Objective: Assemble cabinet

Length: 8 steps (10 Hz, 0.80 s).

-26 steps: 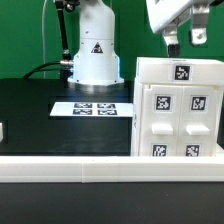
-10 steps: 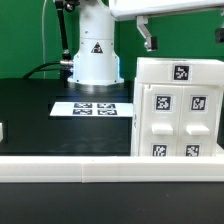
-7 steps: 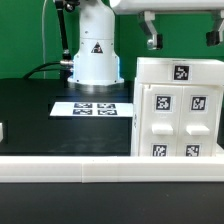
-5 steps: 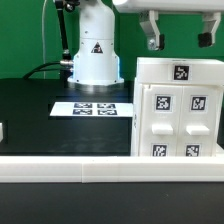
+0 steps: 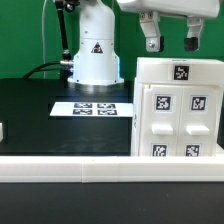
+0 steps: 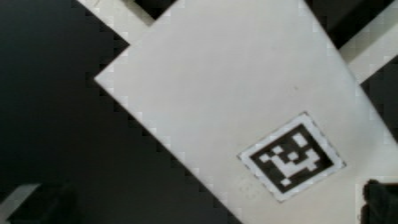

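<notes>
The cabinet point(image 5: 178, 110) is a white box body standing at the exterior view's right, with square tags on its top face and front panels. My gripper point(image 5: 171, 38) hangs just above the cabinet's top, open, and nothing is between its fingers point(image 5: 152, 36). In the wrist view the cabinet's white top face point(image 6: 214, 90) fills the middle, set at an angle, with one tag point(image 6: 290, 155) on it. A dark fingertip point(image 6: 377, 200) shows at one corner, clear of the tag.
The marker board point(image 5: 92, 108) lies flat on the black table, to the exterior view's left of the cabinet. The arm's white base point(image 5: 92, 50) stands behind it. A white rail point(image 5: 100, 170) runs along the front. A small white piece point(image 5: 2, 130) shows at the left edge.
The hand has turned above the cabinet, so its two fingers now look closer together in the exterior view. It sits at about the same height. The jaws stayed open.
</notes>
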Tool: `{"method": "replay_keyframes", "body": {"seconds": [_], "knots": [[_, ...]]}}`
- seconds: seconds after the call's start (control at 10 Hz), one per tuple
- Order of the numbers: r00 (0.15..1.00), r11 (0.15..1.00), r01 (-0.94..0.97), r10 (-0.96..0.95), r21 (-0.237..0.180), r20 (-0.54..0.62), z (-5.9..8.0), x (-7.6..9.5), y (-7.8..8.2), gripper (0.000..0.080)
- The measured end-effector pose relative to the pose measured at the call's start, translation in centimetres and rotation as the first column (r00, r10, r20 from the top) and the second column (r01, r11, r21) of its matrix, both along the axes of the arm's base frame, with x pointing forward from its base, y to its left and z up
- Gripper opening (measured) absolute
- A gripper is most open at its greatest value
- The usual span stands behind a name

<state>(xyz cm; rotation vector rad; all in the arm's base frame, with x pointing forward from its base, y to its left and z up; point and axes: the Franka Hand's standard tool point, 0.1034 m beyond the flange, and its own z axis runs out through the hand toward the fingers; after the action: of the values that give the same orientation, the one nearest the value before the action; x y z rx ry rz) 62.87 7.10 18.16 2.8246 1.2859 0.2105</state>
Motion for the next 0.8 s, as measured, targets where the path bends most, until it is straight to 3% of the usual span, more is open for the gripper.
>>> {"method": "replay_keyframes", "body": {"seconds": [0.4, 0.8], "knots": [[0.948, 0.943, -0.319, 0.316, -0.097, -0.042, 0.0, -0.5, 1.1, 0.0797], [0.818, 0.808, -0.575, 0.563, -0.129, -0.116, -1.0, -1.3, 1.2, 0.0797]]}}
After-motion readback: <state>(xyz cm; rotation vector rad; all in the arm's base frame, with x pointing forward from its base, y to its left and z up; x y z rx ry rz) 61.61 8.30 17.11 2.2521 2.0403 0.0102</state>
